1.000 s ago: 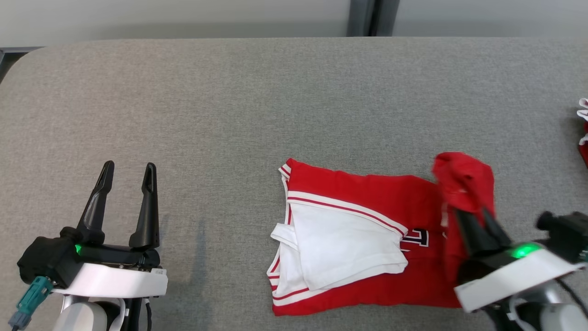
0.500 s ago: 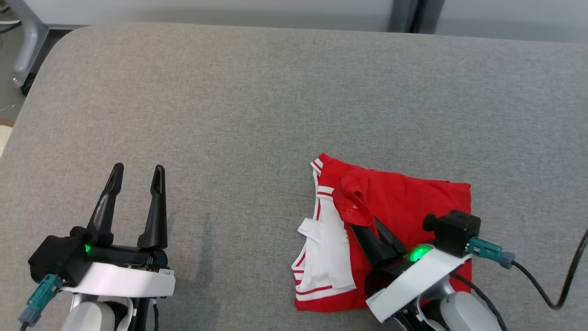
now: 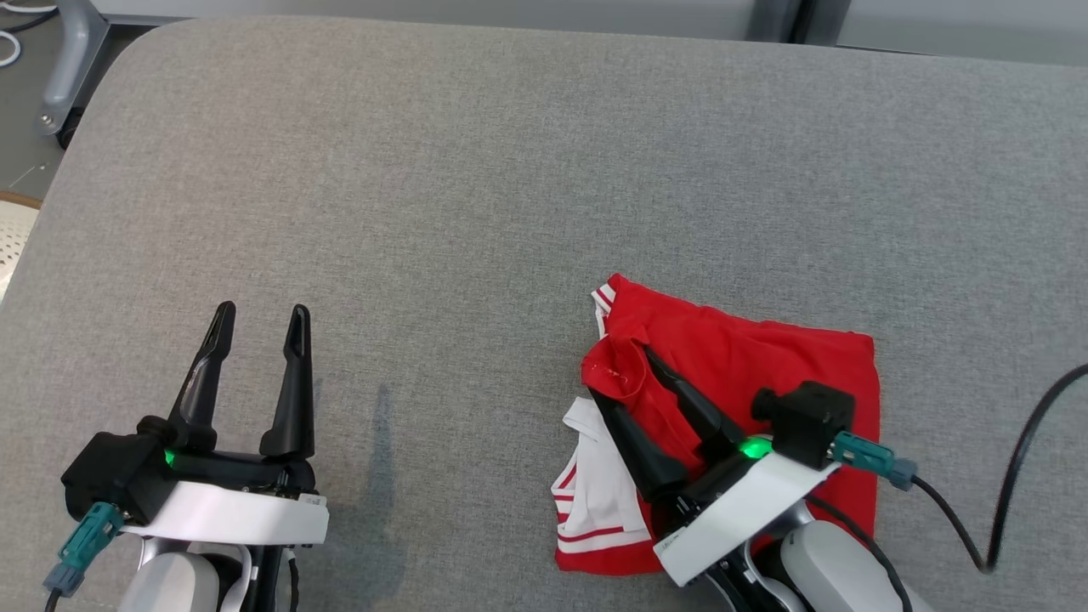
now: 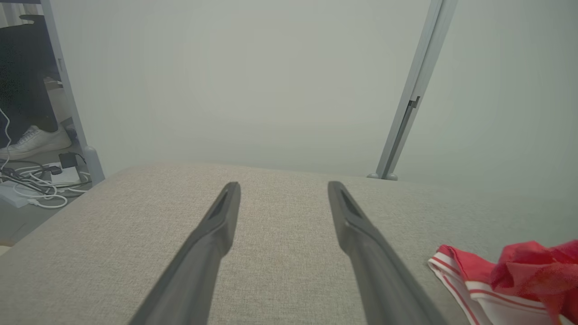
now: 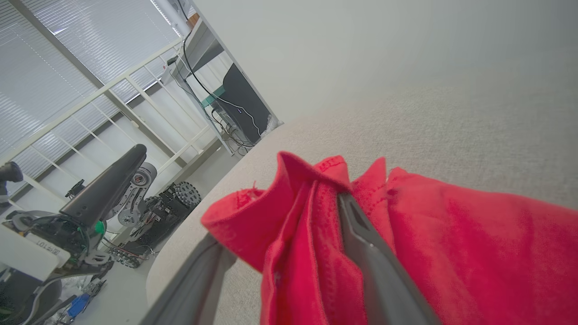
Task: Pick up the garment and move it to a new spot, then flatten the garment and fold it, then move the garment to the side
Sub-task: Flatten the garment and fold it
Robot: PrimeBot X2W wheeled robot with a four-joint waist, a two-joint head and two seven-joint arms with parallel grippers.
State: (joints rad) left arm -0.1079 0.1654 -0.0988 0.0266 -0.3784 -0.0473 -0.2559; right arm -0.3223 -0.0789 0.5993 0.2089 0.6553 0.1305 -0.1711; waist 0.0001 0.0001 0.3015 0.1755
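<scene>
Red-and-white jersey garment (image 3: 765, 365) lies folded on grey fabric counter (image 3: 425, 212); left gripper (image 3: 261, 310) wide, empty. Right wrist view: right gripper (image 5: 280, 221) spread, its fingers apart with garment draped between.

The left gripper (image 3: 259, 316) and right gripper (image 3: 621, 374) show black tapered fingers (image 3: 289, 382), white wrists (image 3: 229, 518), green lights (image 3: 751, 447), teal plugs (image 3: 85, 540); black cable (image 3: 986, 567) at 4 o'clock.

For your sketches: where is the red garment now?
In the head view, the red garment lies folded on the grey surface's near right part, under the open right claw.
</scene>
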